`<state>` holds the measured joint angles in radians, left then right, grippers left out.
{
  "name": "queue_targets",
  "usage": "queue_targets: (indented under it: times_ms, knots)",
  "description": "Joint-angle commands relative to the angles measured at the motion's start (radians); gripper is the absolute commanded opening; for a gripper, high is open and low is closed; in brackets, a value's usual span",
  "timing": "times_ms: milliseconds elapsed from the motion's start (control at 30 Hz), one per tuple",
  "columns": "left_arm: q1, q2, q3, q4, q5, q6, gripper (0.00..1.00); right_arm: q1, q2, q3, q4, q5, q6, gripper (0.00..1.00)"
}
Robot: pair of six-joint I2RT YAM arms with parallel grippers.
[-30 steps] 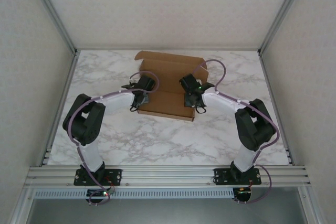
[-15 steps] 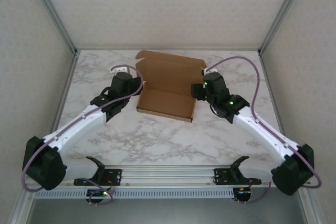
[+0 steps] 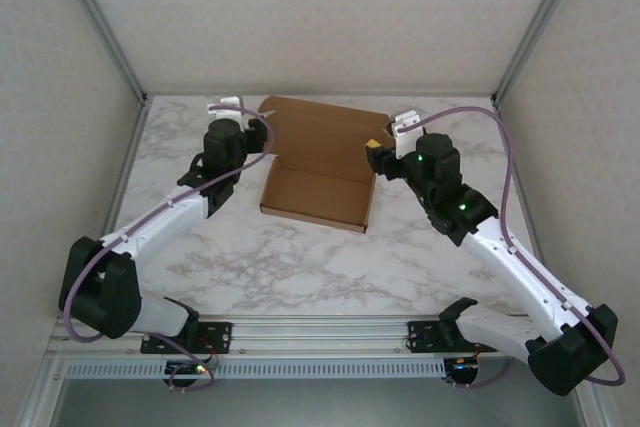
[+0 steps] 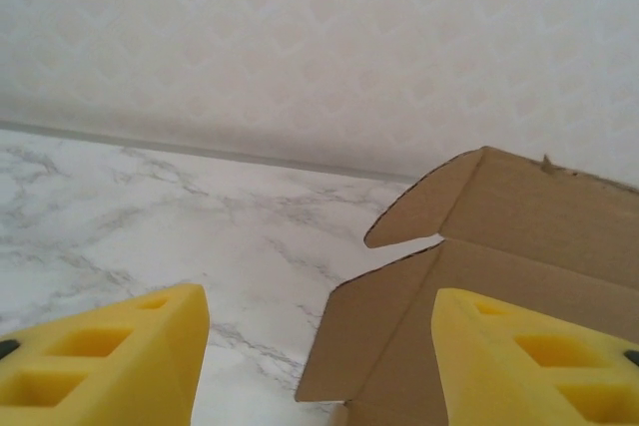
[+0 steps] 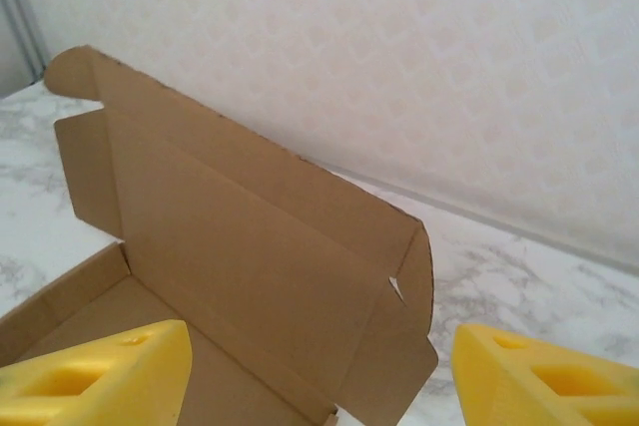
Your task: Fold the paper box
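Top external view: the paper box (image 3: 316, 190) lies on the far half of the marble table (image 3: 300, 257), midway between the two arms, its shallow tray open to the camera.
Lid (image 3: 325, 132): raised along the box's far edge, leaning back, with a rounded flap (image 4: 419, 212) jutting from its left corner.
Left gripper (image 4: 318, 306): released, its yellow fingers (image 4: 110, 346) spread wide with nothing clamped between them; it hovers just beside the box's left end, aimed at that corner flap.
Right gripper (image 5: 321, 336): likewise released and empty, its yellow fingers (image 5: 100, 371) well apart, at the box's right end and facing the inside of the lid.
Contact: no finger touches the cardboard.
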<state>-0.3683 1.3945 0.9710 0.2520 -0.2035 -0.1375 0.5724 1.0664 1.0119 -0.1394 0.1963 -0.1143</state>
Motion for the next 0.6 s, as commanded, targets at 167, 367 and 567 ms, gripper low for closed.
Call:
queue_targets:
  times_ms: [167, 367, 567]
  knots:
    - [0.154, -0.067, -0.11, 0.249, 0.556, 0.23, 0.57, -0.196, 0.039, -0.072, 0.114, -0.254, -0.182, 0.71]
    - [0.237, 0.031, -0.125, 0.336, 0.637, 0.246, 0.61, -0.299, 0.146, -0.089, 0.208, -0.391, -0.234, 0.73]
    - [0.245, 0.139, -0.035, 0.281, 0.795, 0.382, 0.6, -0.348, 0.251, -0.071, 0.267, -0.478, -0.246, 0.74]
